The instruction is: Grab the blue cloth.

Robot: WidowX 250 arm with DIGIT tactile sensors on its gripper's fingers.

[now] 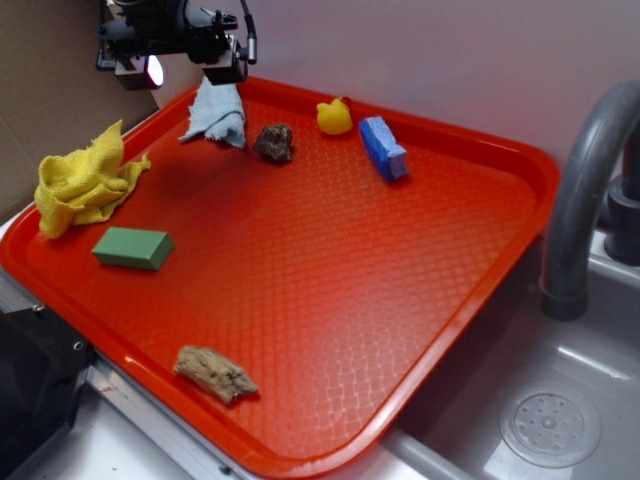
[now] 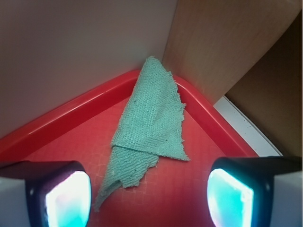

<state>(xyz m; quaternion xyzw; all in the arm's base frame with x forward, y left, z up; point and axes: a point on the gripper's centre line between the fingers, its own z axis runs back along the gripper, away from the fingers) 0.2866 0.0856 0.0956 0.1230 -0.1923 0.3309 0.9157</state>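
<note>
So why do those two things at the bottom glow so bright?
In the wrist view the end effector fingertips are overexposed to a cyan-white glare and slightly blurred, while the blue cloth stays sharp; in the exterior view, a soft sheen lies on the red tray and the arm shadows its far corner.

Small pale blue-grey fabric cloth (image 1: pixel 215 113) at the far left corner of the red plastic tray (image 1: pixel 520 170).

The cloth (image 2: pixel 150 128) is a thin, soft woven rag with frayed edges, lying crumpled and folded over itself in a rough triangle. In the wrist view its pointed upper end leans up against the tray's raised rim at the corner, while a narrower folded tail trails down onto the textured tray floor. In the exterior view its upper part sits right under the dark jaws; whether they touch it cannot be told.
</note>
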